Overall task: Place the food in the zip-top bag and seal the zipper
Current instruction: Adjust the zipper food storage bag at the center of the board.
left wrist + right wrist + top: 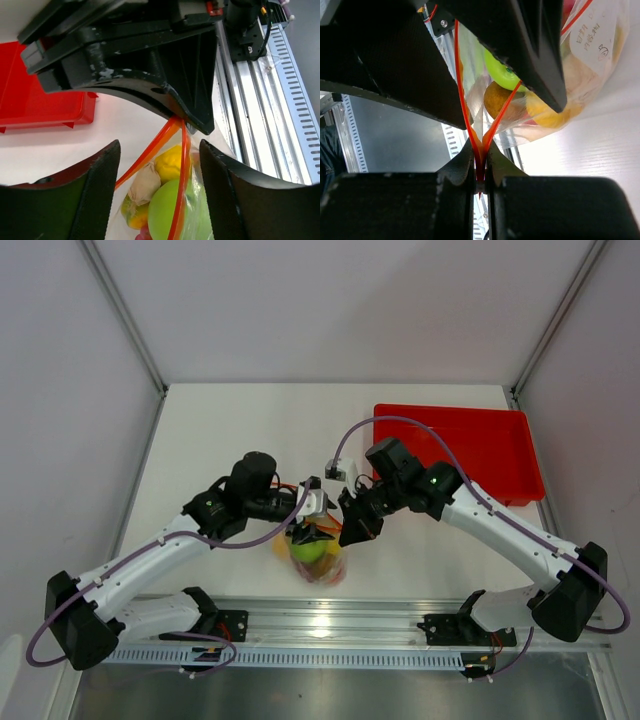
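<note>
Tightly, right gripper (480, 159) pinching zipper (480, 175) end, bag (600, 47) mouth gaping beyond.

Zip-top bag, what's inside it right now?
A green apple, a yellow fruit and a tan fruit are visible; whatever lies lower down is mostly hidden behind them.

Left arm (150, 565) and right arm (510, 530) show white link shells, black joint housings, a purple cable (400, 422) looped along each, green lamp (432, 480) lit on the right forearm, matte black curved fingers (95, 195) on the left gripper (159, 145).
</note>
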### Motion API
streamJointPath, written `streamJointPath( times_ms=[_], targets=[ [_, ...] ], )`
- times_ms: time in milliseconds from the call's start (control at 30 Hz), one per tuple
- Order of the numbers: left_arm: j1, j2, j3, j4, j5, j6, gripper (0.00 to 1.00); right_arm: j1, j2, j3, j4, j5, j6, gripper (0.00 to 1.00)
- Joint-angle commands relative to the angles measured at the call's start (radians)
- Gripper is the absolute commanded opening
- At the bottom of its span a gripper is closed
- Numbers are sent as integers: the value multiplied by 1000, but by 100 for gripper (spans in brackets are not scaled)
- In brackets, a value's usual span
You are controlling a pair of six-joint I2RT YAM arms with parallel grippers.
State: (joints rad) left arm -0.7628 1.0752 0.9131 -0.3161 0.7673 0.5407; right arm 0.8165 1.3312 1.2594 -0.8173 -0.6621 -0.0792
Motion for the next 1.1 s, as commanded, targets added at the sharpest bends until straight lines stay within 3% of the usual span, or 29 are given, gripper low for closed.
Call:
streamJointPath(
  times_ms=[0,267,400,567,700,800,900,1067],
  targets=[
    [5,-12,20,25,-45,-50,65,-7,-32,3,44,4,1,0],
    [5,-73,-2,0,-129,-128,34,-8,-40,9,67,35,-1,0],
    [5,-61,18,-52,-122,-133,34,-8,-43,14,79,42,2,0],
    [5,-18,65,-121,-79,-145,46,-8,-36,35,61,59,-11,0],
    [3,3,81,-156,-65,-154,47,-10,-40,47,55,74,-19,0],
    [3,8,85,-159,-97,-163,40,-11,-40,57,56,85,-21,0],
    [5,15,99,-159,-151,-209,23,-11,-35,63,58,98,-17,0],
    [5,28,113,-190,-192,-268,1,-13,-35,63,63,143,-10,19]
  ],
)
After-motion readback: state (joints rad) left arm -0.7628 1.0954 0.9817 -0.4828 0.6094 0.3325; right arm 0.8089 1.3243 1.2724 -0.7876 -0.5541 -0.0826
